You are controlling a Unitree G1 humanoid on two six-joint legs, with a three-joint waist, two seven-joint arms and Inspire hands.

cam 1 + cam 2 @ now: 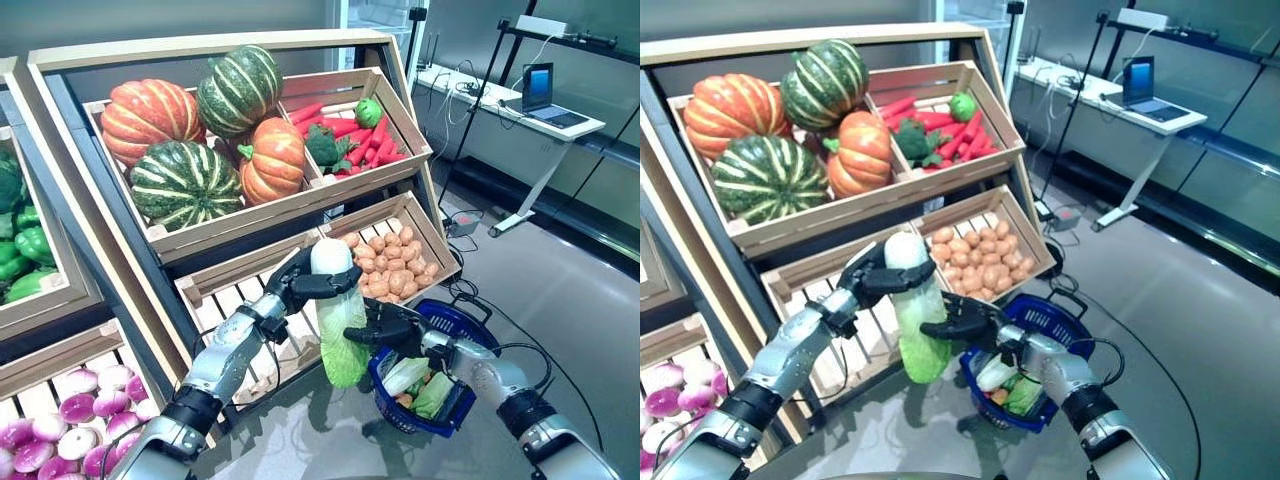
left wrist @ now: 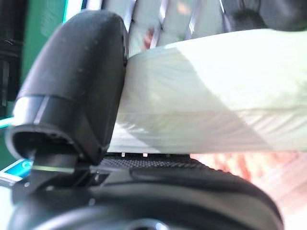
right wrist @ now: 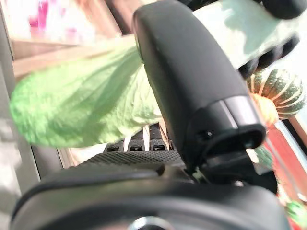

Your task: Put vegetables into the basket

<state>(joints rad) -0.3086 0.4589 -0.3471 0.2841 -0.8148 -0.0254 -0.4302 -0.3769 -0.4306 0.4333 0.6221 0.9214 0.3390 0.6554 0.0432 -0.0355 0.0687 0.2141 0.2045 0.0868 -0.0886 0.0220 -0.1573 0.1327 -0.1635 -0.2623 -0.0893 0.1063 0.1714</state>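
Cabbage (image 1: 338, 320) upright: left hand (image 1: 300, 280) fingers round top, right hand (image 1: 385, 328) fingers round middle.

You see the cabbage (image 1: 340, 325) hanging upright in front of the lower shelf's (image 1: 240, 300) front edge, left of the potato crate (image 1: 395, 262). The basket (image 1: 435, 375) sits on the floor just right of it, below the crate's front corner. Pumpkins (image 1: 200, 130) fill the upper shelf's left crate, carrots (image 1: 350, 130) the right.
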